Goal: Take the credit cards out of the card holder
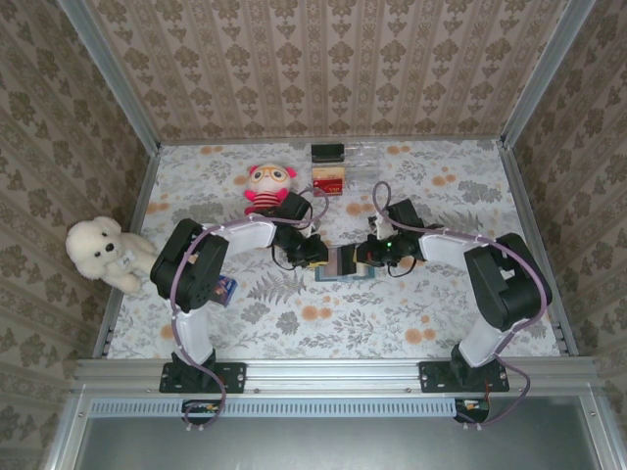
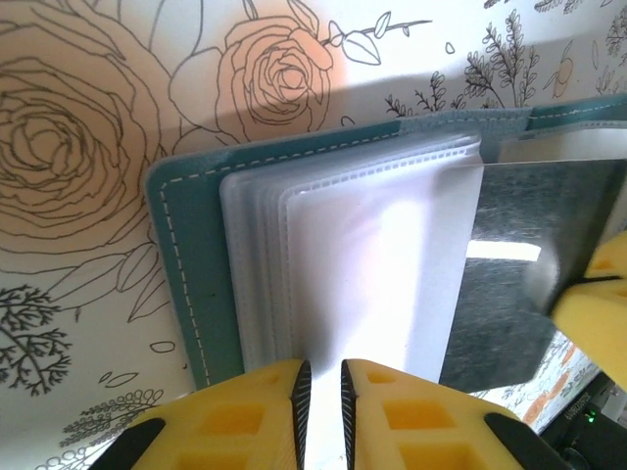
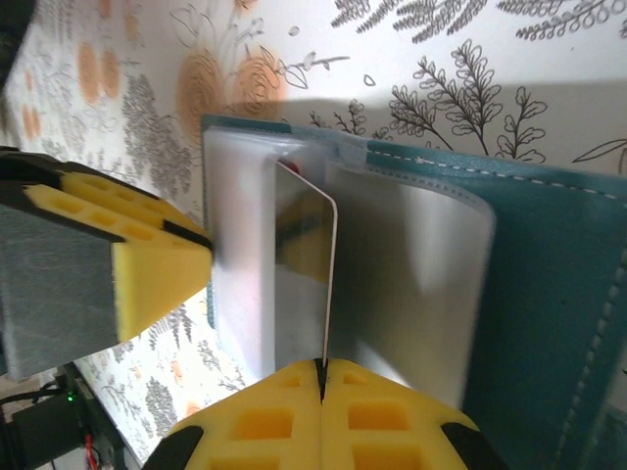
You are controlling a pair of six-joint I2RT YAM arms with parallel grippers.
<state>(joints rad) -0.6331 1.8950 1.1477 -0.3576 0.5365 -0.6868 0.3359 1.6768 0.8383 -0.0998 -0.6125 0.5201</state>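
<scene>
- Pinched shut, my right claw (image 3: 322, 364) grips a credit card (image 3: 299, 264) that is not yet clear of its sleeve.
- My left claw (image 2: 323, 370) is part open over the card holder (image 2: 191, 264).
- Red card (image 1: 328, 180) already lies out.

Left arm (image 1: 191, 272), lower left of top view: white links, black joint housings, purple cable looped alongside, black base plate. Right arm (image 1: 505, 281), lower right: identical build. Wrist views, bottom edge: yellow jaw pads (image 2: 230, 416) with square recesses, black inner faces and corners.

Staged robot test booth: aluminium frame (image 1: 333, 370), wallpapered panels (image 1: 333, 59), floral-clothed table (image 1: 294, 333).
</scene>
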